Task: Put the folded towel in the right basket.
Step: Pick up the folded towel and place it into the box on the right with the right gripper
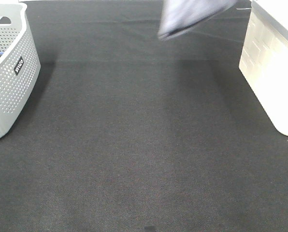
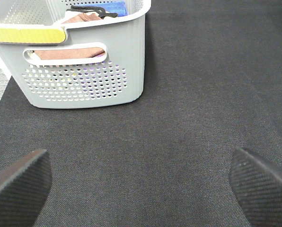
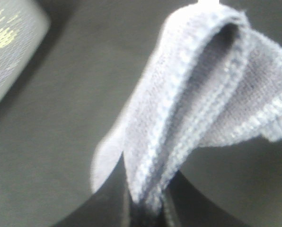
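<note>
**Table** (image 1: 134, 159): dark woven surface, filling the near and middle ground.

**Left gripper** (image 2: 141, 189): fingers spread wide with nothing between them, high over the table. It faces the grey perforated basket (image 1: 8, 77), which holds folded cloths, and it is well apart from the task's thing.

**Right basket** (image 1: 274, 72): cream-white, standing at the table's right edge, middle to far ground. Its inside is not visible.

**Right gripper** (image 3: 143, 210): pinching the towel's lower folds between dark fingers.

**Folded towel** (image 1: 192, 17): pale grey-lavender and blurred, held aloft at the far edge of the table. It drapes in a slant, its lower end toward the left basket.

**Governing relation**: the right basket lies to the towel's right, near but not beneath it. The right arm is the nearer one and already carries the load. As a judgement, the carry needs a sideways travel to get over the rim.
</note>
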You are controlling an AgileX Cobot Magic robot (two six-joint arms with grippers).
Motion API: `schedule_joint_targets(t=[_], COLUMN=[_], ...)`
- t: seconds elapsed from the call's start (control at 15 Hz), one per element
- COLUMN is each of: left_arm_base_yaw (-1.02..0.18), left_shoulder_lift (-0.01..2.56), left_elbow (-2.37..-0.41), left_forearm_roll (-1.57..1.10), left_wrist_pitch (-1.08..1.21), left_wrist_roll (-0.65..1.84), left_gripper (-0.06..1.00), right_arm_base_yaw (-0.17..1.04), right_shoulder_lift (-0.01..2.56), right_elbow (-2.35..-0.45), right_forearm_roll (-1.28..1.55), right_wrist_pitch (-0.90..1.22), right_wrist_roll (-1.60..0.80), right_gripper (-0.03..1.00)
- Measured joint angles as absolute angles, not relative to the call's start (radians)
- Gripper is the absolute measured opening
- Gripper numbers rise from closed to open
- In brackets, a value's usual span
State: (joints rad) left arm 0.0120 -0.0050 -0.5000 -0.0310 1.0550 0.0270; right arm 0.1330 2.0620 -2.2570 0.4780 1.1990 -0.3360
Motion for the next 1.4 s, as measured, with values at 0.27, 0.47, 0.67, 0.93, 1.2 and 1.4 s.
schedule_joint_targets(t=[0.27, 0.47, 0.67, 0.93, 1.2, 1.4], left_arm_base_yaw=[0.012, 0.012, 0.012, 0.012, 0.012, 0.012], left_shoulder_lift=[-0.005, -0.005, -0.005, -0.005, -0.005, -0.005], left_elbow=[-0.500, -0.500, -0.500, -0.500, -0.500, -0.500], left_forearm_roll=[-0.031, -0.031, -0.031, -0.031, -0.031, -0.031], left_wrist_pitch=[1.055, 1.055, 1.055, 1.055, 1.055, 1.055], left_wrist_roll=[0.027, 0.027, 0.027, 0.027, 0.027, 0.027], left_gripper=[0.97, 0.97, 0.97, 0.97, 0.97, 0.97], right_arm_base_yaw=[-0.087, -0.192, -0.210, -0.210, -0.210, -0.207], right_shoulder_lift=[1.955, 1.952, 1.966, 2.071, 2.121, 2.104], right_elbow=[-2.257, -2.257, -2.249, -2.150, -2.138, -2.138], right_forearm_roll=[0.433, 0.327, 0.195, 0.175, 0.169, 0.221], right_wrist_pitch=[1.220, 1.220, 1.221, 1.220, 1.222, 1.221], right_wrist_roll=[-0.278, -0.184, -0.174, -0.160, -0.132, -0.133], right_gripper=[0.08, 0.08, 0.08, 0.08, 0.55, 0.75])
